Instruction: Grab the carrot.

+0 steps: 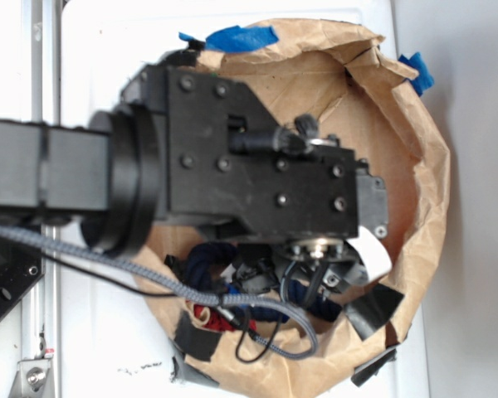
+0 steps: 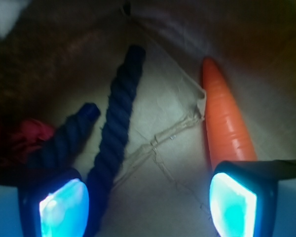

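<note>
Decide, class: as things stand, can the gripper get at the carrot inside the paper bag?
Probably yes. The gripper is open inside the paper bag, and the carrot lies bare, nothing on it. But it sits by one finger, not between them, so a sideways shift seems needed. The dark rope lies apart.

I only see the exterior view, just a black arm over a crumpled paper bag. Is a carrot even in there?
Observer: Yes. The wrist view shows the carrot lying on the bag's floor, orange tip pointing away from the camera.
Operator: Are the fingers holding it?
Observer: No. The gripper is open, and the carrot's near end is hidden behind the right-side finger.
Operator: Anything else down there?
Observer: A dark blue rope lies on the other side, by the left-side finger.
</note>
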You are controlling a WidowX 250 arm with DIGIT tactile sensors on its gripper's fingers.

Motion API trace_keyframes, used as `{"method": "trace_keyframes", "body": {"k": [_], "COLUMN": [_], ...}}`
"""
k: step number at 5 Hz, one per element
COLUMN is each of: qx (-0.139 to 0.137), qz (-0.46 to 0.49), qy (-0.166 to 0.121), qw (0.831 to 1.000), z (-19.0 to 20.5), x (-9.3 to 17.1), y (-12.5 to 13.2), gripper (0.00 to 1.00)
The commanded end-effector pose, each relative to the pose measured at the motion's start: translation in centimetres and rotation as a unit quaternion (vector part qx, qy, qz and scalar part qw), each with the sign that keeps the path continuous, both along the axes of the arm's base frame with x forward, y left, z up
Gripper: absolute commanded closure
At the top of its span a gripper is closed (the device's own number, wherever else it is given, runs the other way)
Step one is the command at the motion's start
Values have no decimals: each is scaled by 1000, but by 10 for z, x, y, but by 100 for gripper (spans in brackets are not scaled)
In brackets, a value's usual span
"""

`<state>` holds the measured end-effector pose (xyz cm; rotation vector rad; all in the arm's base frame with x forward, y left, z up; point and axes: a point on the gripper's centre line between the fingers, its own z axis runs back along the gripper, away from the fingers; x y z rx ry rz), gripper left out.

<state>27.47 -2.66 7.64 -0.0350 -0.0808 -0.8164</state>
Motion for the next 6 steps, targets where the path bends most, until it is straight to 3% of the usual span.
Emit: {"method": "trace_keyframes", "body": {"k": [1,2,4,6], "qx": [-18,-5,-7,22], "qz": [5,6,23,33], "qy": [-22,-25,-35,-41], "qw": [1000,1000,999,998], "z": [4,4,21,12], "x": [19,23,29,44], "y": [11,15,40,56], "gripper": [0,0,0,0]}}
